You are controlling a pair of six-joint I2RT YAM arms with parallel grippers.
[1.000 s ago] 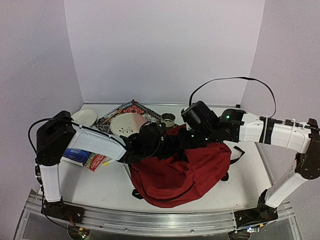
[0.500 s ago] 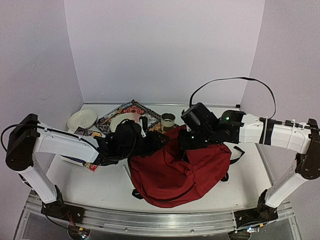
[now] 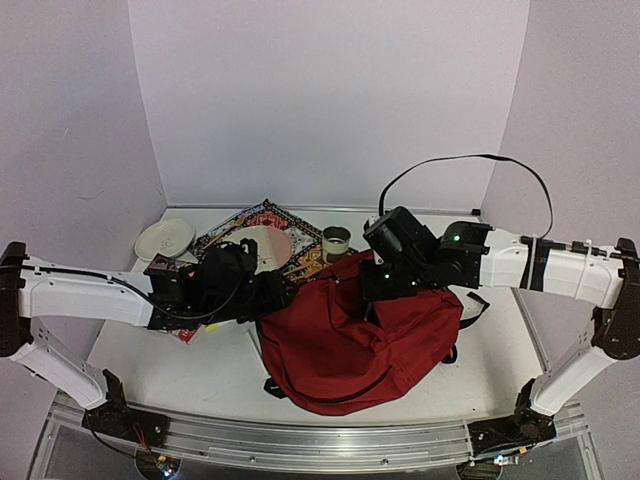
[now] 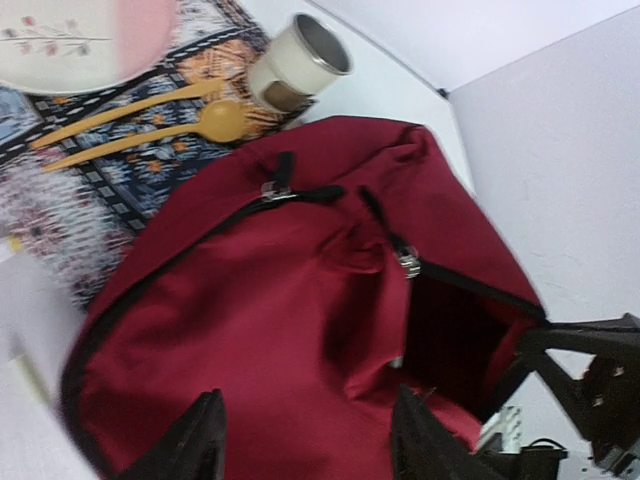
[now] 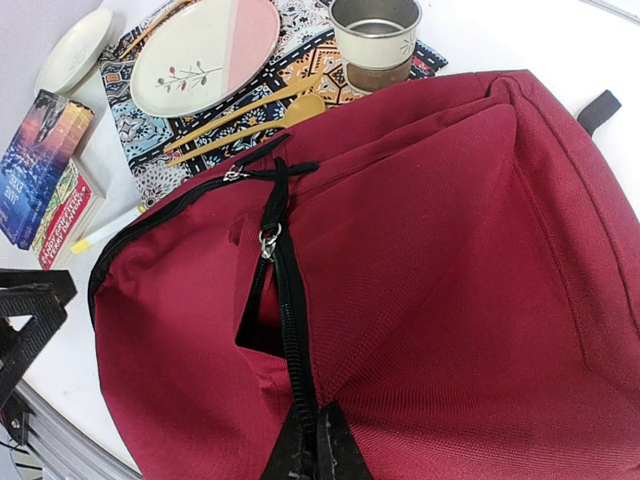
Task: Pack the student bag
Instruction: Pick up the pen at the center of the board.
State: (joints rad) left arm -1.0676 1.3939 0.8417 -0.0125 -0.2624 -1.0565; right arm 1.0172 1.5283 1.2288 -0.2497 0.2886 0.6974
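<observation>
The dark-red student bag [image 3: 350, 340] lies in the middle of the table, its black zipper partly open with a dark gap [image 5: 262, 320]. My right gripper [image 5: 316, 445] is shut on the bag's zipper edge, and it holds the fabric up at the bag's top [image 3: 378, 285]. My left gripper [image 4: 312, 445] is open and empty, and it hovers over the bag's red front [image 4: 280, 300], at its left side in the top view [image 3: 272, 298]. The bag's inside is dark and hidden.
A patterned placemat [image 5: 150, 130] behind the bag holds a pink-and-white plate [image 5: 205, 55], two yellow utensils [image 5: 250, 110] and a metal cup [image 5: 375, 35]. Books [image 5: 45, 170], a marker [image 5: 105, 232] and a small white dish [image 3: 165, 238] lie to the left.
My left arm has pulled back to the left, away from the bag's opening, and stretched out low over the books. The right gripper has kept its hold in place.
</observation>
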